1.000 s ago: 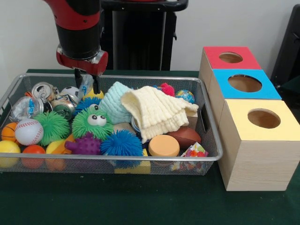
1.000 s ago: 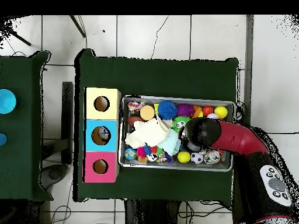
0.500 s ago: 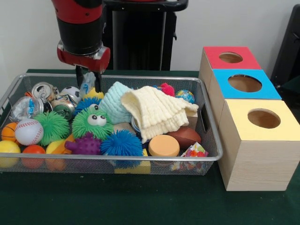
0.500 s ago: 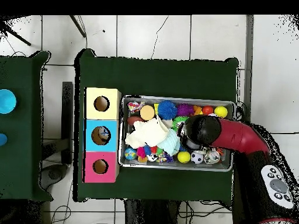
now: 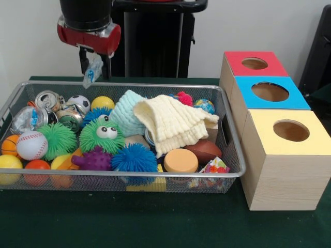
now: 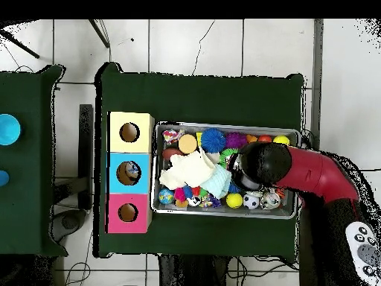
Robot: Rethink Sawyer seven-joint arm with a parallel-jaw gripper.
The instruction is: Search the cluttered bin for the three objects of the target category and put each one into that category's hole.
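No writing can be read on anything here; one label in sight is a blue-and-white patch on the small clear bottle, whose thin plastic walls are wrinkled and dented. That bottle hangs clamped between the two dark fingers of the hand, lifted clear above the far rim of the bin near its left end in the front view. The bin is a wide, shallow basket of silver wire mesh with a metal rim, standing on the dark green bench. Another crumpled clear bottle with a touch of blue lies at the bin's left end, next to two shiny dented metal cans. Around them sit a stitched baseball, a small football-patterned ball, a smooth yellow ball, a green spiky ball with googly eyes, a blue spiky ball and a knobbly purple ball. A cream waffle-textured cloth drapes over a pale teal knitted piece. Right of the bin stand three wood-sided boxes, each with a round hole in a coloured top: red, blue and yellow. In the overhead view the red arm covers the bin's end away from the boxes.
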